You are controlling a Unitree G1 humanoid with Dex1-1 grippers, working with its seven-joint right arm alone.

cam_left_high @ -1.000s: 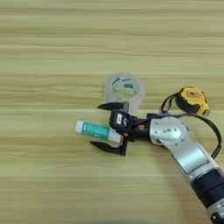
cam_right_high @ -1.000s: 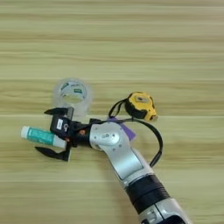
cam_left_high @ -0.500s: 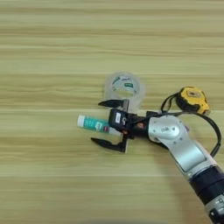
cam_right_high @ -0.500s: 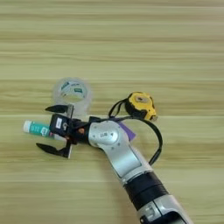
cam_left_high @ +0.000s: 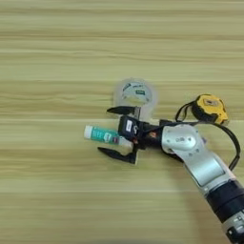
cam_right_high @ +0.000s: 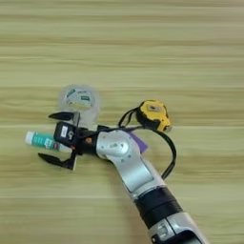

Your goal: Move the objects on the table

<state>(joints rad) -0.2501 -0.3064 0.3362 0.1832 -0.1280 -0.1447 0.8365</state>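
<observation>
So the right gripper [cam_left_high: 110, 132] has its black fingers [cam_left_high: 116, 155] spread wide around the glue stick [cam_left_high: 101, 135], not clamped on it. Stick lies flat mid-surface [cam_left_high: 57, 57], tape roll [cam_left_high: 135, 93] just behind, tape measure [cam_left_high: 209, 107] off toward the right edge.
</observation>
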